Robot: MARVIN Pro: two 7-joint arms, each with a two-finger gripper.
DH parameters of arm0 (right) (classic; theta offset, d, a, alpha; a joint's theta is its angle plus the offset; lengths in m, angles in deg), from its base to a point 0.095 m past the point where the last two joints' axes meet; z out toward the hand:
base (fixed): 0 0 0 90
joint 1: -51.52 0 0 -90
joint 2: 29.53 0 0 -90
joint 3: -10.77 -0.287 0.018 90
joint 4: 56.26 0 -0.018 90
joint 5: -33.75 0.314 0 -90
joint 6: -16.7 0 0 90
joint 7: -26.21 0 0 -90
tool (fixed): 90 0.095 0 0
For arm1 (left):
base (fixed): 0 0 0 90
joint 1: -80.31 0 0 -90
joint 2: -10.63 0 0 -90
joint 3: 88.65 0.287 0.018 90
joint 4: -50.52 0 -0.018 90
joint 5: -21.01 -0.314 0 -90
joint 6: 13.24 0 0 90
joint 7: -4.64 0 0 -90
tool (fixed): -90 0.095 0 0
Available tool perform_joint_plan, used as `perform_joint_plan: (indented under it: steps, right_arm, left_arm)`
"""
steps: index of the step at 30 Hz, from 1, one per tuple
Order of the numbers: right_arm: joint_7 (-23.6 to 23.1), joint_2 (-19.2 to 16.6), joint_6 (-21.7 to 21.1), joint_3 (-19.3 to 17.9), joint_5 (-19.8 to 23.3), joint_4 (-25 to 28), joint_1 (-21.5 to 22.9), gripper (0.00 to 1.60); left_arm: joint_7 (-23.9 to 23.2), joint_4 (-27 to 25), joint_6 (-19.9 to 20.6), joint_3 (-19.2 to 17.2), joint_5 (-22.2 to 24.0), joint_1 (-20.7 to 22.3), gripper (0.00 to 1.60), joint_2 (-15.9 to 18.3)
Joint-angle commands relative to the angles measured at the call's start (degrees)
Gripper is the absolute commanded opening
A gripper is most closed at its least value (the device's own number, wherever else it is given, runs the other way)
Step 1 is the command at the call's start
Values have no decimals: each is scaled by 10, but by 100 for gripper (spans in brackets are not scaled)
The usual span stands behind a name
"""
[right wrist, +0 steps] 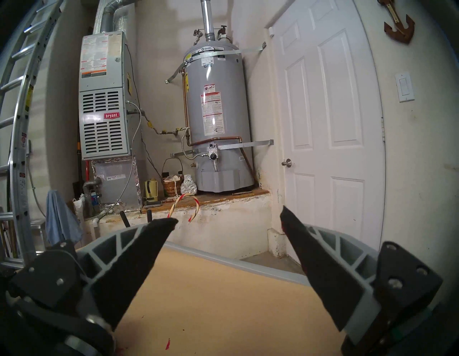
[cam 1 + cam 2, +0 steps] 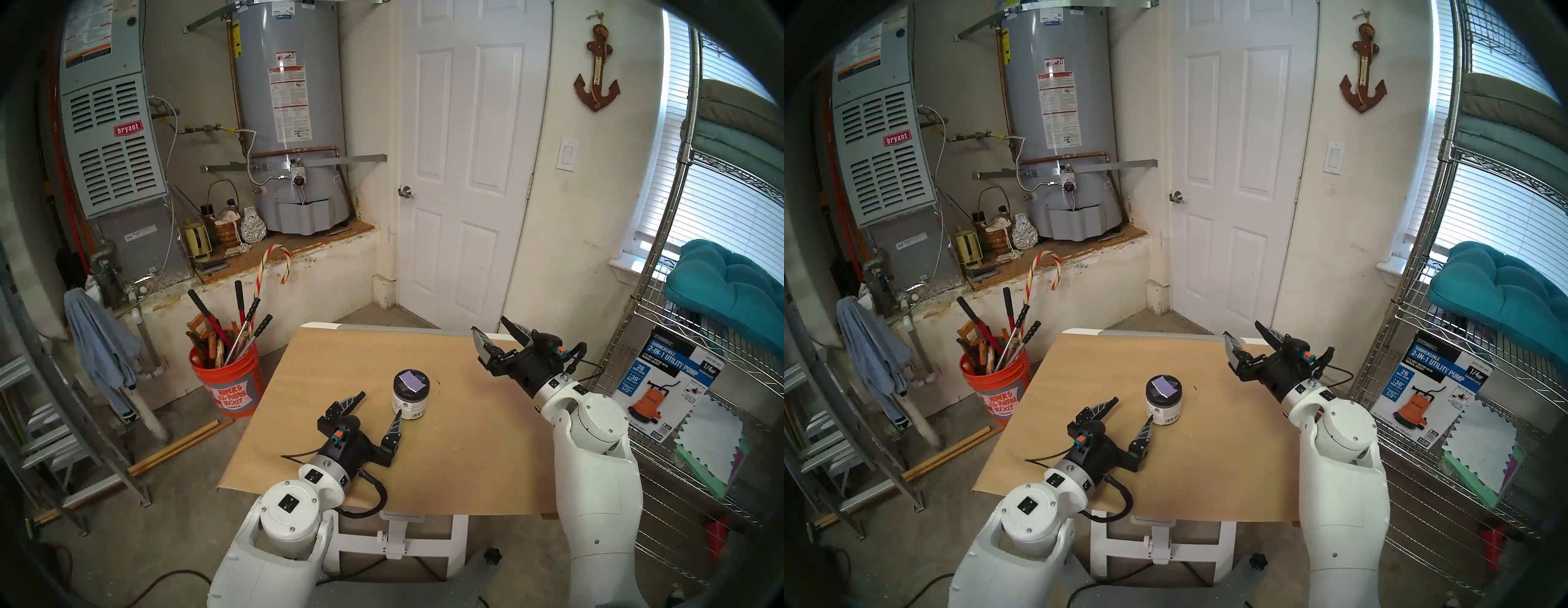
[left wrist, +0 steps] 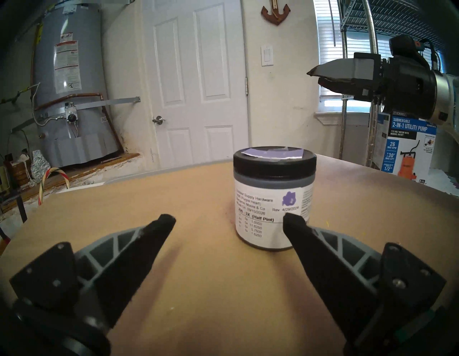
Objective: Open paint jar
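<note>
The paint jar [image 2: 410,395] stands upright near the middle of the paper-covered table [image 2: 466,458]. It has a white label and a black lid [image 2: 411,381] with a lilac swatch, screwed on. It also shows in the left wrist view [image 3: 273,206] and the other head view [image 2: 1164,400]. My left gripper [image 2: 381,405] is open, low over the table, just in front and left of the jar. Its right fingertip [image 3: 293,221] is close against the jar's label. My right gripper [image 2: 492,335] is open and empty, raised above the table's far right corner. The jar is out of the right wrist view.
An orange bucket [image 2: 227,382] of long-handled tools stands on the floor left of the table. A wire shelf [image 2: 679,297] with a pump box [image 2: 670,386] stands close on the right. A water heater [image 2: 288,114] and a white door [image 2: 462,170] are behind.
</note>
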Motion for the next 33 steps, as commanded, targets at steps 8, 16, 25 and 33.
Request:
perform_joint_plan:
  steps: [8,16,25,33]
  right_arm:
    - [5,2,0,-2,2,3,18,160]
    - [8,5,1,3,2,2,22,160]
    - [9,7,2,4,4,3,22,160]
    - [8,7,2,0,7,10,20,160]
  left_arm:
    - [-39,-91,41,-22,19,-30,160,30]
    - [-60,-136,67,-29,28,-57,160,39]
    - [-29,-128,113,-17,0,-19,160,16]
    - [-25,-129,177,2,-13,25,160,7]
